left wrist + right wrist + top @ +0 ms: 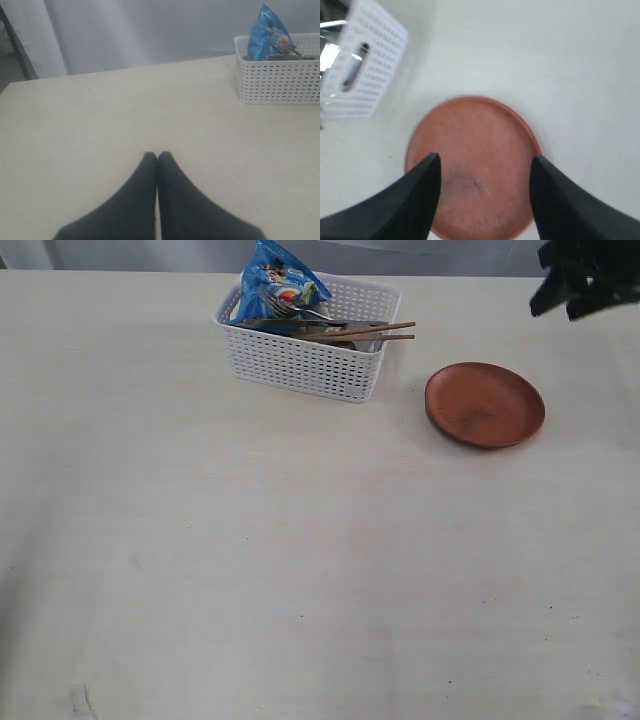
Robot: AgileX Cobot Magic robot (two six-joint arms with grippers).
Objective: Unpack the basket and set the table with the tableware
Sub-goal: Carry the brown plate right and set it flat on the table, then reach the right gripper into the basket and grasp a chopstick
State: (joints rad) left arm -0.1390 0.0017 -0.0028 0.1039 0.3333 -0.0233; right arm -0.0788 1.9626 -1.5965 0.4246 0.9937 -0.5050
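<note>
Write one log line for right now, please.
plate: on table beside basket | right gripper: open above plate | left gripper: shut, empty

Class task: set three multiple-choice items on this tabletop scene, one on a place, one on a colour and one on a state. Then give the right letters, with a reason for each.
1. Where is the brown plate?
A. On the table, beside the basket
B. Inside the basket
C. Held up in the air

2. What colour is the snack bag standing in the basket?
A. Red
B. Black
C. Blue

3. How is the left claw?
A. Wide open
B. Shut
C. Clamped on the plate

Answers:
1 A: the plate lies flat on the tabletop, apart from the basket.
2 C: the bag is bright blue.
3 B: its fingers meet, with nothing between them.
</note>
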